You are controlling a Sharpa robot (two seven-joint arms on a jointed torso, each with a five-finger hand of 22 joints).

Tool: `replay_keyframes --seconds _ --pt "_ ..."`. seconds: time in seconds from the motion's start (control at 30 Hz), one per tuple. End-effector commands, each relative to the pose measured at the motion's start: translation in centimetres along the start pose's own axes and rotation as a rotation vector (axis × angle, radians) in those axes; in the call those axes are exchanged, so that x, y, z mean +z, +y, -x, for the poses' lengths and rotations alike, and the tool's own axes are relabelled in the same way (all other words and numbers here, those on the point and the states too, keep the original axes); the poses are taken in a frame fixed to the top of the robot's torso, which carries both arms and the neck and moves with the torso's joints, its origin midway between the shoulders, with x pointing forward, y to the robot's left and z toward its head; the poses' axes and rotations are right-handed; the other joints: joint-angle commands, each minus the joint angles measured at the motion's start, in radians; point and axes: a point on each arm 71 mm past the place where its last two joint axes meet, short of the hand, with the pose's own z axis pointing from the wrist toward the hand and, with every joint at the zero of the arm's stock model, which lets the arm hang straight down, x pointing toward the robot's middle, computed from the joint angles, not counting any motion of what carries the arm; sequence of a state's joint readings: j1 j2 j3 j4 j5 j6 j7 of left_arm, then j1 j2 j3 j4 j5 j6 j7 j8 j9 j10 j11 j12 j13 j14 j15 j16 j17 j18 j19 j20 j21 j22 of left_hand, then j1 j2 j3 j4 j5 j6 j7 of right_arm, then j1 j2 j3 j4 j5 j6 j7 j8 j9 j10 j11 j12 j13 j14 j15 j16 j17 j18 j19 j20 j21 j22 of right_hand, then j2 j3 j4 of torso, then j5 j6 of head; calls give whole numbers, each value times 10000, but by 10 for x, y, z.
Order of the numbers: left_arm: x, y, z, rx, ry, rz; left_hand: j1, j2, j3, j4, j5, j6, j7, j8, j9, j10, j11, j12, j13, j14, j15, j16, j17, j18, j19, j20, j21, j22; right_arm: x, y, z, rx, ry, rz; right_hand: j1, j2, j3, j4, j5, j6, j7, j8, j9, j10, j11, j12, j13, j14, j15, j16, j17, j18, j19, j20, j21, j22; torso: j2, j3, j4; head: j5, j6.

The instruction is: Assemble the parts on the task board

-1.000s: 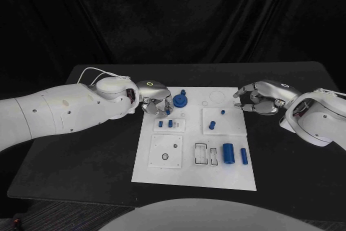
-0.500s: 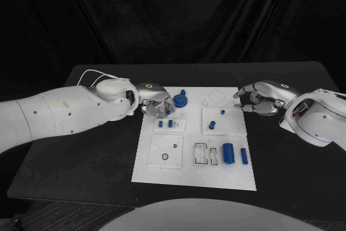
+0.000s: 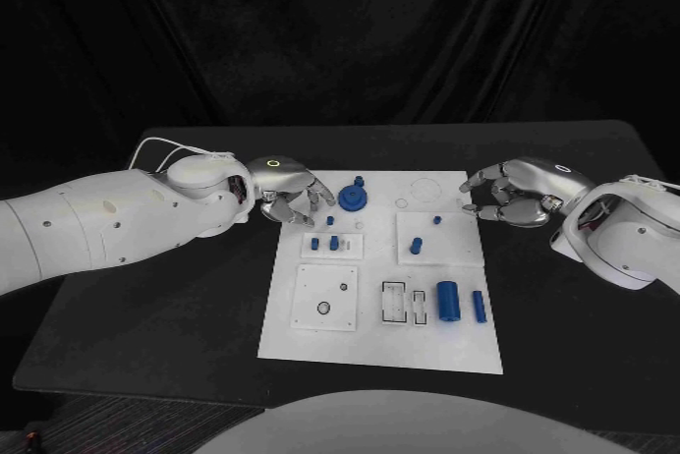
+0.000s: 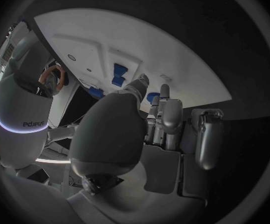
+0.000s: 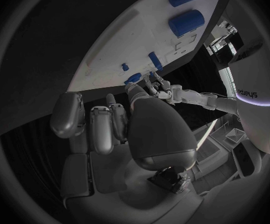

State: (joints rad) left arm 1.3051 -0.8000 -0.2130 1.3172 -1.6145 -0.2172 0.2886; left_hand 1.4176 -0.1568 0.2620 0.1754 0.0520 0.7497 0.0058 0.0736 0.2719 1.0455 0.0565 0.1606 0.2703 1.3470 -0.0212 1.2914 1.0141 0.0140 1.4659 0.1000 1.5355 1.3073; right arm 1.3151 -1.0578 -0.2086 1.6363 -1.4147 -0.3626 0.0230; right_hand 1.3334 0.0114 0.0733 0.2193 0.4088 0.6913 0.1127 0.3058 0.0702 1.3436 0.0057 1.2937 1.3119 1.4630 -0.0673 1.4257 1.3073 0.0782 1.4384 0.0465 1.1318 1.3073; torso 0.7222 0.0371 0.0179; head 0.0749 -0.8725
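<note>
the word "sharpa" stands on a white robot body (image 5: 254, 92), also partly legible there (image 4: 29, 125).

Robot lab test cell — black-draped backdrop (image 3: 355, 51), black table (image 3: 156, 316), white task board (image 3: 382, 346)

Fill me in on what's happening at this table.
A two-armed robot is assembling small blue parts on a white board. The left hand hovers at the board's far left corner, fingers spread and holding nothing, next to a small blue peg and a larger blue knob. The right hand waits off the board's far right edge, fingers curled but empty. Other blue parts stand or lie further down the board, including a large cylinder.
</note>
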Motion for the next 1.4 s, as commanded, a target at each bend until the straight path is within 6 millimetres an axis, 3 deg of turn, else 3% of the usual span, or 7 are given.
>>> replay_keyframes --seconds 0.03,0.37,0.47,0.67,0.83,1.03,1.4 --pt "-11 5 11 -221 -1504 -106 114 -50 -118 51 -32 137 39 93 -13 23 -62 87 24 -93 -18 -55 -61 -26 703 2 -41 2483 1 4 13 -201 -671 97 196 -15 100 -46 1 108 9 -60 -11 -290 6 -442 -1194 680 63 23 461 66 34 2 19 1512 -2 -9 1 -43 -1" --pt "-48 31 32 -2807 -3677 78 -365 -289 -1379 1115 -12 805 379 223 -176 -688 115 620 560 -3426 270 -3024 -3877 809 -2540 87 -3626 1223 8 24 48 -1118 -1209 602 1089 -839 995 -245 -152 961 87 -382 11 -3759 179 -6278 -6321 500 229 -332 -46 147 -180 115 -529 1388 9 -32 23 -135 -1" --pt "-57 32 35 -4389 -4211 -136 -1187 -430 -3356 1185 31 444 585 -56 -368 -2039 605 537 748 -5287 907 -4304 -4353 1320 -6694 458 -8129 -350 12 32 57 -1709 -1004 598 1070 -1138 1165 -213 -252 1111 90 -499 100 -4711 555 -7668 -7284 324 496 -509 -292 171 -428 340 -963 1303 10 -49 35 -187 -1" --pt "-66 28 42 -7719 -5332 -982 -1468 -546 -4628 1246 680 174 876 -89 -537 -3841 1026 633 953 -7221 1748 -5617 -4913 945 -8053 907 -9542 -874 20 44 61 -2824 -237 602 1259 -1497 1393 -682 493 1446 -281 -500 425 -5788 934 -8603 -8071 -163 632 -960 -955 384 -1019 530 -2032 1078 19 -112 65 -328 -1" --pt "-68 21 50 -10938 -6565 -2354 -1262 1024 -3758 1165 538 345 1191 207 -510 -4664 829 1383 1276 -8504 1781 -6532 -5544 881 -9332 961 -10953 -1562 26 50 55 -3540 446 650 988 -1583 1269 -743 65 1308 -294 -696 525 -6134 941 -8727 -8258 -242 617 -1006 -1057 410 -1090 517 -2168 1050 4 -218 134 -495 -1" --pt "-67 15 54 -13500 -7491 -3299 -1090 1757 -4158 1136 915 -208 1237 921 -559 -6334 836 3499 1230 -9535 1576 -7453 -6995 1277 -10050 1103 -12990 -2750 30 55 43 -4043 739 1017 826 -1483 906 -885 -408 1745 -147 -1012 529 -6087 1081 -9345 -9158 -30 789 -802 -883 314 -740 683 -1664 1167 -24 -398 212 -651 -1" --pt "-66 10 45 -14901 -7802 -3783 -685 2539 -4527 1153 2440 -474 1251 1295 -685 -6926 748 4021 319 -10178 1431 -7467 -7613 1362 -10585 1026 -13771 -3076 35 57 17 -4176 1507 1225 595 -1480 672 -979 -540 2028 -233 -1366 677 -5345 948 -9588 -9827 -154 624 -1015 -1216 387 -869 553 -2094 1077 -12 -520 414 -863 -1"
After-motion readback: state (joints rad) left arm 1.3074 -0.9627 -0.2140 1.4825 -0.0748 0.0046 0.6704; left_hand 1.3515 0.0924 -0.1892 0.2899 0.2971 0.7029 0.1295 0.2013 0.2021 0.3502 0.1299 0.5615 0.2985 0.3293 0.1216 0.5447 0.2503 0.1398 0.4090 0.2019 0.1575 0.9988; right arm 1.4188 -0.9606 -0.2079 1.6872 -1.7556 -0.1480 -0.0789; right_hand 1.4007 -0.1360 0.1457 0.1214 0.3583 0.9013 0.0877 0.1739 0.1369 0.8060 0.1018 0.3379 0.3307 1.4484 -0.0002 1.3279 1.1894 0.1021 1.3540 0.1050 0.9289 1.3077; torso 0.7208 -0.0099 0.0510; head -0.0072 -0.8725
